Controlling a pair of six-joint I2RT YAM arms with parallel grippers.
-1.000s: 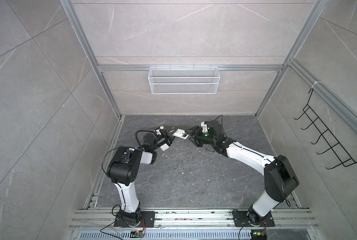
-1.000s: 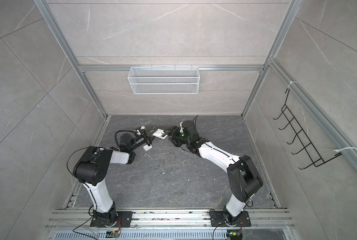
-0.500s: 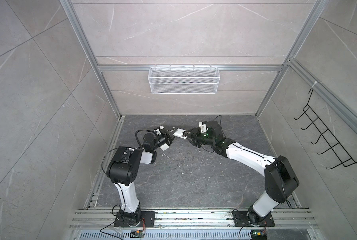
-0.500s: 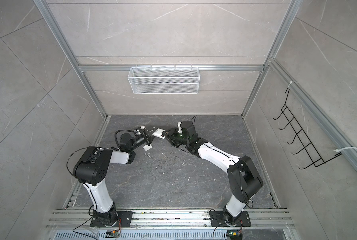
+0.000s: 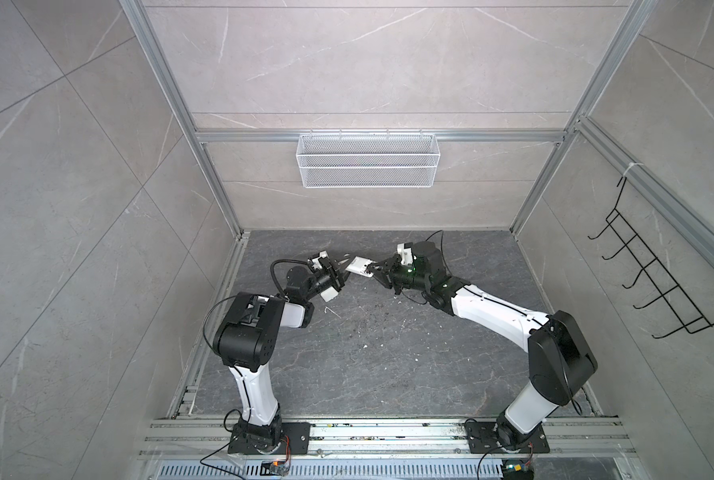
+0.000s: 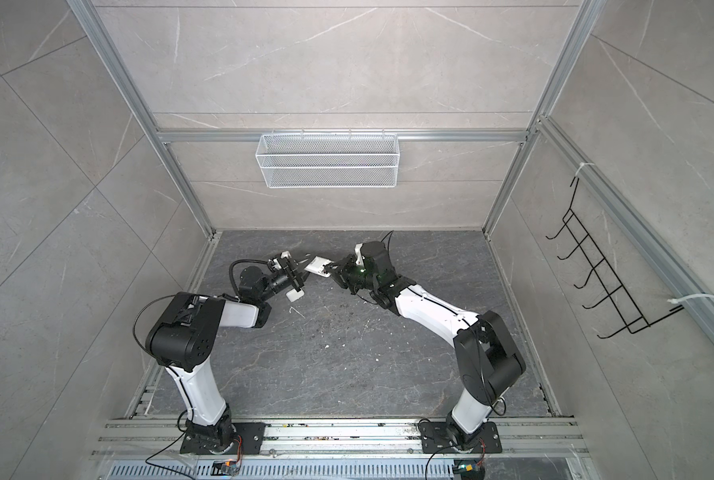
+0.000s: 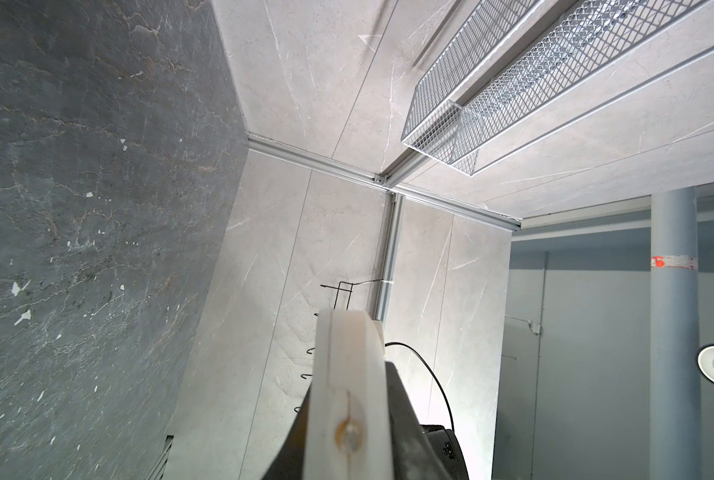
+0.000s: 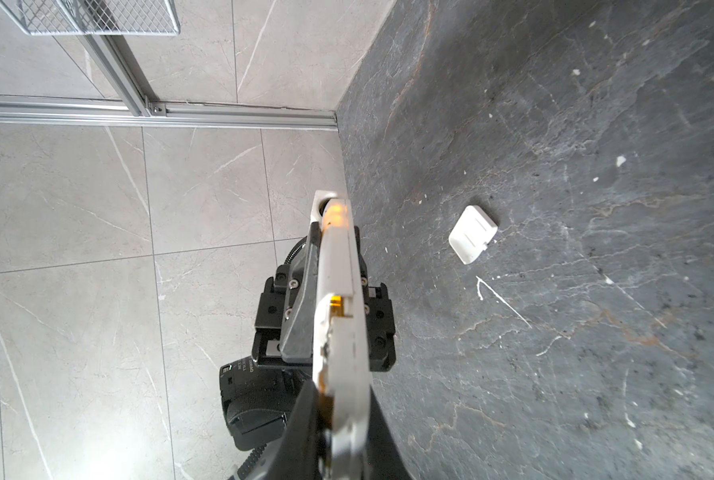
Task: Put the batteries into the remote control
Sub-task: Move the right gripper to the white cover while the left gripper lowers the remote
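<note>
The remote control (image 5: 358, 265) (image 6: 317, 264) is a white slab held off the dark floor at the back, between both arms. My left gripper (image 5: 344, 268) (image 6: 302, 270) is shut on one end of it. My right gripper (image 5: 373, 271) (image 6: 333, 271) is shut on the opposite end. Both wrist views show the remote control (image 7: 347, 374) (image 8: 338, 291) edge-on, with dark fingers (image 8: 305, 424) pressed against its sides. Amber glints show along its edge in the right wrist view. I cannot make out the batteries in any view.
A small white cover piece (image 5: 329, 294) (image 8: 471, 235) lies on the floor below the left gripper. A thin white wire (image 8: 502, 301) and white specks lie nearby. A white mesh basket (image 5: 368, 160) hangs on the back wall. A black hook rack (image 5: 658, 270) is on the right wall.
My right gripper has moved in toward the remote's free end and its jaws have narrowed onto it. The left gripper and the remote have stayed in place.
</note>
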